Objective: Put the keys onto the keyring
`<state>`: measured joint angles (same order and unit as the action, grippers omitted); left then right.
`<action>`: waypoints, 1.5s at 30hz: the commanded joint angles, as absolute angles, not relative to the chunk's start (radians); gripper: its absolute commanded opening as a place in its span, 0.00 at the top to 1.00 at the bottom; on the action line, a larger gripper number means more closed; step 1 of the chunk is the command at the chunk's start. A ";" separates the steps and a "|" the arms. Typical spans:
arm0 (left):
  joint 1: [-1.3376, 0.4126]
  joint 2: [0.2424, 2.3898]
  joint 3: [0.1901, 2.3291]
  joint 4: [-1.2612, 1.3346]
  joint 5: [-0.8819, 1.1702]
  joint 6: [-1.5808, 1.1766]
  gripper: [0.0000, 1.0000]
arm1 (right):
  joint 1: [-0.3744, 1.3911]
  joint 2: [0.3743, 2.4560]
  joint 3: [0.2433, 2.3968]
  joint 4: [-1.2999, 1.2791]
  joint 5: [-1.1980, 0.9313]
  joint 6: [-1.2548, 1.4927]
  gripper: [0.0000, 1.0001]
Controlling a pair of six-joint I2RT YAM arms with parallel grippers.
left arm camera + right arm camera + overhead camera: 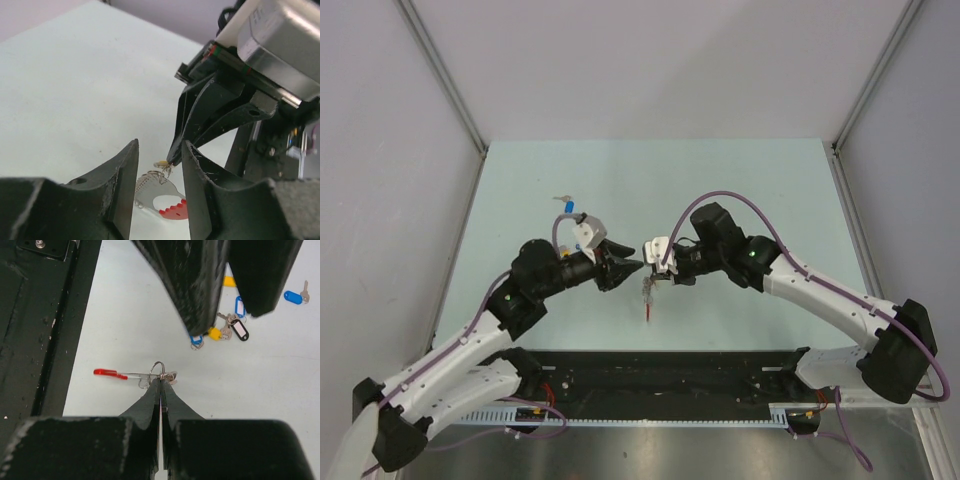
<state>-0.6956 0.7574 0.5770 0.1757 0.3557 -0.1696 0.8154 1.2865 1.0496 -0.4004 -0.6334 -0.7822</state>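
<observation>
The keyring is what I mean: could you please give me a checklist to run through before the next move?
1. Right claw shut on the keyring: ok.
2. Left claw open, nothing between its fingers: ok.
3. Keyring's red end clear of the table: ok.
4. Yellow tag beside the right claw's tips, its key threaded on the keyring: cannot tell.
5. Loose keys lying on the table, in view for picking: ok.
6. All keys on the keyring: not ok; the blue-tagged key also lies apart.
</observation>
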 commanded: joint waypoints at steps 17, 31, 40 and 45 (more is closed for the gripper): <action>-0.689 1.086 0.880 -0.414 0.716 0.448 0.52 | 0.833 1.272 1.098 -0.399 -0.678 -0.804 1.00; -0.676 1.141 0.844 -0.307 0.781 0.431 0.60 | 0.841 1.256 1.098 -0.402 -0.696 -0.804 1.00; -0.676 1.158 0.830 -0.284 0.827 0.396 0.79 | 0.838 1.236 1.098 -0.414 -0.692 -0.801 1.00; -0.676 1.160 0.831 -0.291 0.827 0.390 0.94 | 0.835 1.230 1.098 -0.422 -0.686 -0.802 1.00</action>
<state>-0.6716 1.1503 0.8310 -0.2943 0.7982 0.4091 0.8200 1.2598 1.0550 -0.4488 -0.6712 -0.7868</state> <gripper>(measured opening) 0.099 0.008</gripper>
